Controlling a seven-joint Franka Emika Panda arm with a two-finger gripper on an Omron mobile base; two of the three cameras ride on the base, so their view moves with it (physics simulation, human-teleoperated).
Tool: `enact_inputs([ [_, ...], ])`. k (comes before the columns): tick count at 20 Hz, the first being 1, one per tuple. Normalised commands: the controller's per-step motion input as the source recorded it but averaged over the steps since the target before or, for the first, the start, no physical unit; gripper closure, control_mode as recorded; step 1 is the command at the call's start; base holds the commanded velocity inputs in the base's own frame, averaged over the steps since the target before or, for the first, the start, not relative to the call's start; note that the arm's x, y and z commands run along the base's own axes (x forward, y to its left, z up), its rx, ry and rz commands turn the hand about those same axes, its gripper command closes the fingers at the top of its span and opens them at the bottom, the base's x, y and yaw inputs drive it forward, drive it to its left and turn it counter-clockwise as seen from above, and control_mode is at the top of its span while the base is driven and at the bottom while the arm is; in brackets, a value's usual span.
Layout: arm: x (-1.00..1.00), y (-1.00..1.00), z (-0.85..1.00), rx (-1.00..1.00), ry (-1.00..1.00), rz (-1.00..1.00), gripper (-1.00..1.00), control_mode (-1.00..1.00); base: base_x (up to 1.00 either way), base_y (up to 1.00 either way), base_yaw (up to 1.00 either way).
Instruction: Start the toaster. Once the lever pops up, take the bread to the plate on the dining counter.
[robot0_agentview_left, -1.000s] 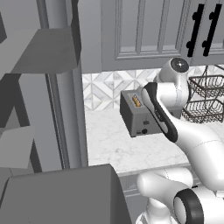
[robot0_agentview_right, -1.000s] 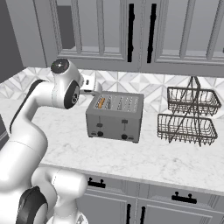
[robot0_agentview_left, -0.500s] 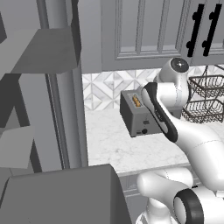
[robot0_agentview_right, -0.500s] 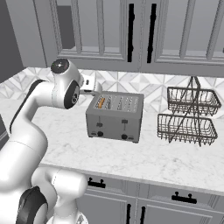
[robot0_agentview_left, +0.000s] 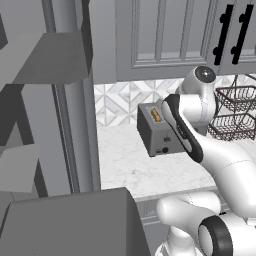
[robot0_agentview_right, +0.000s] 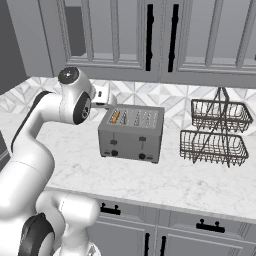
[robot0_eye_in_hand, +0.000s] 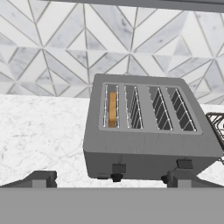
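Observation:
The dark grey toaster (robot0_eye_in_hand: 148, 144) stands on the marble kitchen counter (robot0_agentview_right: 175, 180) against the tiled wall, also seen from the sides as the toaster (robot0_agentview_left: 157, 132) (robot0_agentview_right: 131, 132). A slice of bread (robot0_eye_in_hand: 113, 109) sits upright in its leftmost slot, its tan top edge showing (robot0_agentview_right: 115, 117) (robot0_agentview_left: 156, 115). Two small levers (robot0_eye_in_hand: 118, 168) and black knobs sit low on the front face. My gripper (robot0_eye_in_hand: 109, 180) hovers above and in front of the toaster, open, with nothing between its fingertips (robot0_eye_in_hand: 41, 178). The plate and the dining counter are out of view.
A two-tier black wire basket (robot0_agentview_right: 215, 132) stands on the counter right of the toaster. Grey upper cabinets (robot0_agentview_right: 150, 35) hang low overhead. A tall grey cabinet side (robot0_agentview_left: 65, 115) closes off the left. Bare marble lies in front of the toaster.

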Motion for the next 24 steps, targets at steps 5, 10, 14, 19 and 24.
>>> enact_inputs([
  [5,0.00,0.00,0.00,0.00,0.00,0.00,-1.00,-1.00,0.00,0.00,0.00],
  [10,0.00,0.00,0.00,0.00,0.00,0.00,-1.00,-1.00,0.00,0.00,0.00],
  [14,0.00,0.00,0.00,0.00,0.00,0.00,-1.00,-1.00,0.00,0.00,0.00],
  [19,0.00,0.00,0.00,0.00,0.00,0.00,-1.00,-1.00,0.00,0.00,0.00],
  [24,0.00,0.00,0.00,0.00,0.00,0.00,-1.00,-1.00,0.00,0.00,0.00],
])
